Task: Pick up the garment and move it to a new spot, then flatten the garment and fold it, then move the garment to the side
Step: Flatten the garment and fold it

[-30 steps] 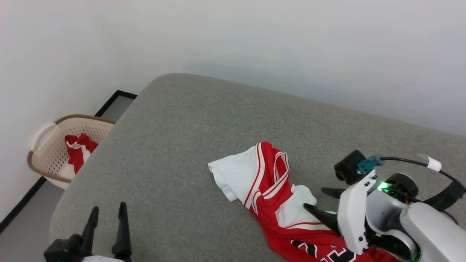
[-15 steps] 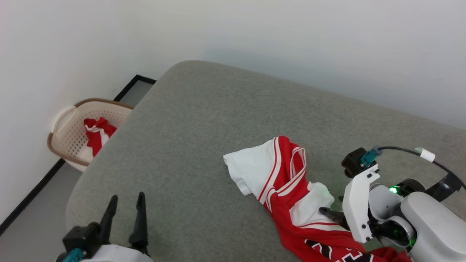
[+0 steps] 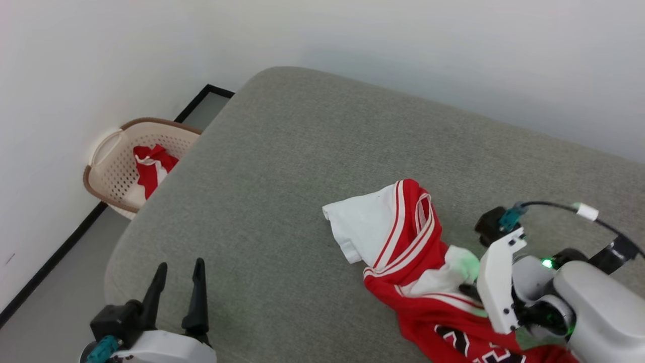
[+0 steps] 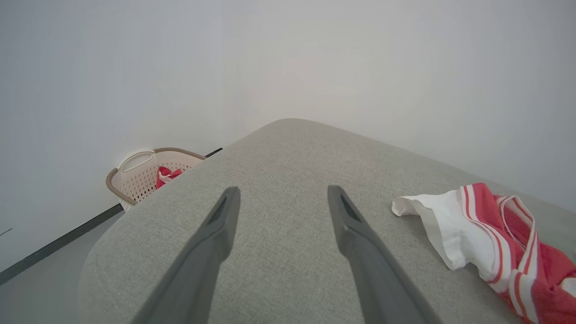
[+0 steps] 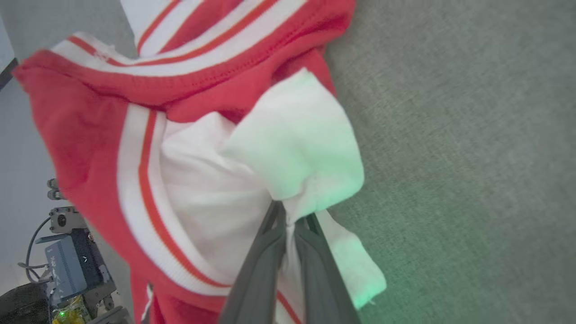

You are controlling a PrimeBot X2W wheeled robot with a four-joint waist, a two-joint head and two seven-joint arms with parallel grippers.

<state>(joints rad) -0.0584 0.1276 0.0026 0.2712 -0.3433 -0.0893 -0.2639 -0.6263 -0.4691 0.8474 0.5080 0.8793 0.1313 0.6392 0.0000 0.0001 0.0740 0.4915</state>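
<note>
Jaws of right gripper (image 5: 290,215): closed almost fully, with a white sleeve fold of the garment (image 5: 90,135) pinched between them.
Grip: only a thin fold appears to be taken, so a slow, straight lift is advised to keep the cloth from being tugged free.
Carry: the garment should be raised until its trailing red body is clear of the grey cushion (image 3: 302,151), then taken toward the bare middle.
Garment: left crumpled on the cushion at the robot's front right, with one white sleeve spread toward the centre.
Left gripper (image 3: 180,263): fingers held wide apart with nothing between them, over the near-left corner, well apart from the garment.
Hidden: the right fingertips are buried under the sleeve fold, so the depth of the bite cannot be told.
Cut off: the black lettering is clipped by the head view's bottom edge.
Hard to read: the sleeve is tinted green by the wrist light.
Beyond: a basket (image 3: 113,176) is half masked by the cushion's far-left edge.
</note>
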